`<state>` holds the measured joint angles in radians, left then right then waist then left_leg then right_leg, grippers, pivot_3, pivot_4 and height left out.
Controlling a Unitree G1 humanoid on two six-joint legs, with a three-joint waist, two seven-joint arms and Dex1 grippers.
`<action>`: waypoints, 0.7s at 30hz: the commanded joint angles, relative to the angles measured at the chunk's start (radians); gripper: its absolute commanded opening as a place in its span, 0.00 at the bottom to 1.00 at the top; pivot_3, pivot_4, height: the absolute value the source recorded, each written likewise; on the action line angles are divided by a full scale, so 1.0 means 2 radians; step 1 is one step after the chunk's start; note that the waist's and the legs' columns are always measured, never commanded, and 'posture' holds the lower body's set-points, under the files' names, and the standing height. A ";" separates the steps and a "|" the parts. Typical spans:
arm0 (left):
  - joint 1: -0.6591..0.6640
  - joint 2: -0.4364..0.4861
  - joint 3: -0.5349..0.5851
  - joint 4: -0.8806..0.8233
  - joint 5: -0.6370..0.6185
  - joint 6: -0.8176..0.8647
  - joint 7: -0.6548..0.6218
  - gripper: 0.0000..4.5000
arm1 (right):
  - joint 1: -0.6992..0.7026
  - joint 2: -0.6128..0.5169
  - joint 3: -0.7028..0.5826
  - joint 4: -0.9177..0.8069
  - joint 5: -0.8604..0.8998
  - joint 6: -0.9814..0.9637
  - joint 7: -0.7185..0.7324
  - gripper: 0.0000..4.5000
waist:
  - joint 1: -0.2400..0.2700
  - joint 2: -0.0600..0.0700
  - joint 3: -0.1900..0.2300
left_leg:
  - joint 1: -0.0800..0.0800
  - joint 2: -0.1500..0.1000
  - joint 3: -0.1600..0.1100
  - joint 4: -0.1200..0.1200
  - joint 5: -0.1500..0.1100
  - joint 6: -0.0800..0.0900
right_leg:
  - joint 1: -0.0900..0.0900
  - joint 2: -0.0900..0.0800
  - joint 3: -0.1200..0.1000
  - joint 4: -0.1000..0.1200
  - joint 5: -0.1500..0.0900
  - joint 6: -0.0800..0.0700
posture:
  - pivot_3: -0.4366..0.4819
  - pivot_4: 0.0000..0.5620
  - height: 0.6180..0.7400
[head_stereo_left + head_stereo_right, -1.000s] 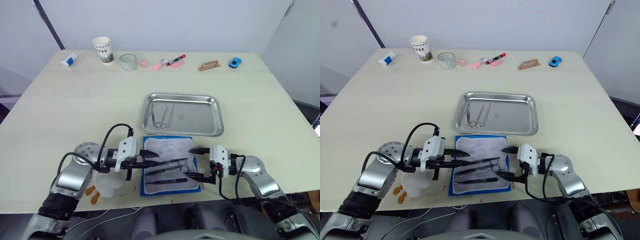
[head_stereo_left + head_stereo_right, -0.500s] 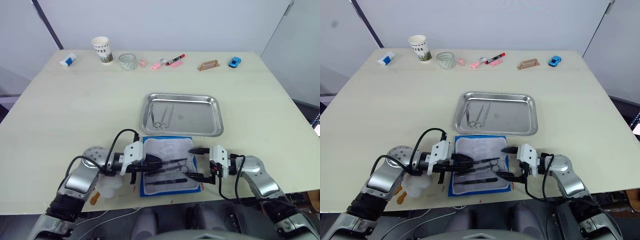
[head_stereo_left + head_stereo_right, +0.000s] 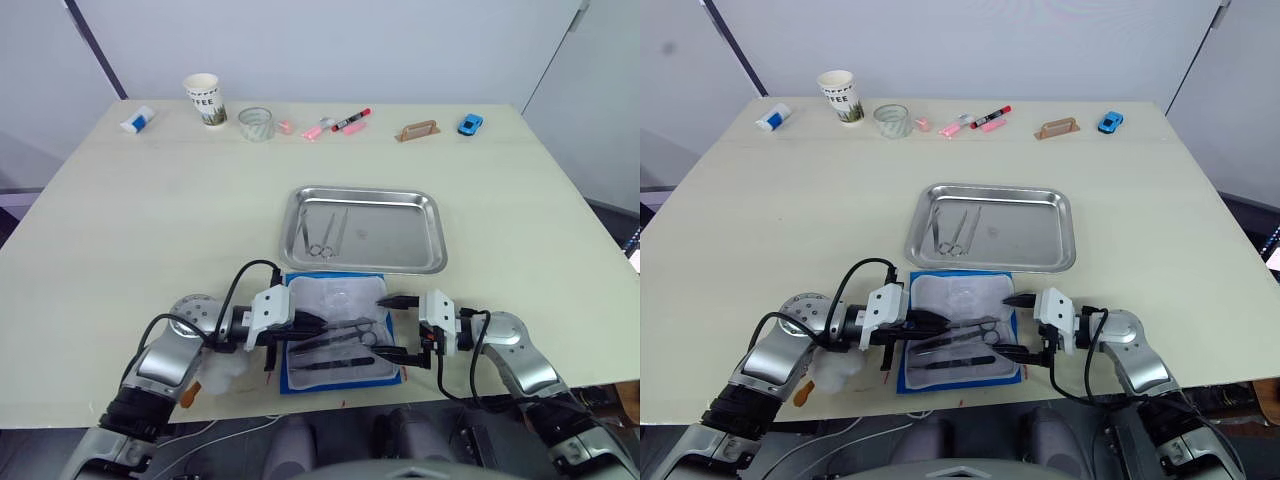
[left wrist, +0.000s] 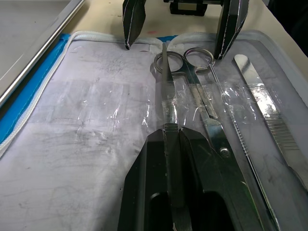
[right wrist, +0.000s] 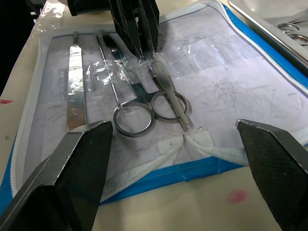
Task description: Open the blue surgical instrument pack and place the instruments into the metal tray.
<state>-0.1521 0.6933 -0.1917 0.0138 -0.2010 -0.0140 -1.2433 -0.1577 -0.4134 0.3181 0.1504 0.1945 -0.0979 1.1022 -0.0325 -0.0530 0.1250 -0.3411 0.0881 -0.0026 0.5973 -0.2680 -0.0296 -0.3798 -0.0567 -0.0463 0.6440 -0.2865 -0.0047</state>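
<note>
Left fingers [image 4: 173, 144] pinch thin tweezers [image 4: 166, 86]; right fingers [image 5: 269, 149] spread wide, empty.

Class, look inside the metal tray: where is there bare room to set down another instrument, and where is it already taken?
The metal tray is bare across its middle and right, out to the rim. Its left end is taken: the instruments already lie there.

left gripper [image 3: 308, 325] over opened pack [image 3: 340, 332] | right gripper [image 3: 393, 326] open at pack's edge | tray [image 3: 365, 229] beyond
</note>
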 commanded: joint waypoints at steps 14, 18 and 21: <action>0.004 0.071 0.014 -0.053 -0.025 0.074 -0.033 0.03 | 0.043 -0.008 0.059 0.084 -0.058 0.053 -0.008 1.00 | -0.001 0.000 0.000 | 0.000 0.001 -0.002 0.000 0.000 0.000 | 0.000 0.002 -0.009 -0.001 0.000 0.000 | 0.48 0.27 1.00; 0.007 0.093 0.031 -0.067 -0.040 0.091 -0.044 0.03 | 0.038 -0.009 0.060 0.085 -0.058 0.055 -0.006 1.00 | -0.001 0.000 0.000 | 0.000 0.001 -0.002 0.000 0.000 0.000 | 0.000 0.002 -0.010 -0.001 0.000 0.000 | 0.48 0.27 1.00; 0.006 0.106 0.043 -0.066 -0.049 0.091 -0.049 0.03 | 0.037 -0.009 0.061 0.087 -0.058 0.054 -0.004 1.00 | -0.001 0.000 0.000 | 0.000 0.001 -0.003 0.000 0.000 0.000 | 0.000 0.002 -0.011 -0.001 0.000 0.000 | 0.48 0.27 1.00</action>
<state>-0.1425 0.8858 -0.1355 -0.0943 -0.2800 0.1677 -1.3286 -0.1585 -0.4118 0.3363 0.1367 0.1946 -0.0979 1.1001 -0.0347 -0.0529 0.1257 -0.3411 0.0903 -0.0088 0.5973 -0.2683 -0.0300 -0.3800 -0.0538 -0.0677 0.6419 -0.2865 -0.0045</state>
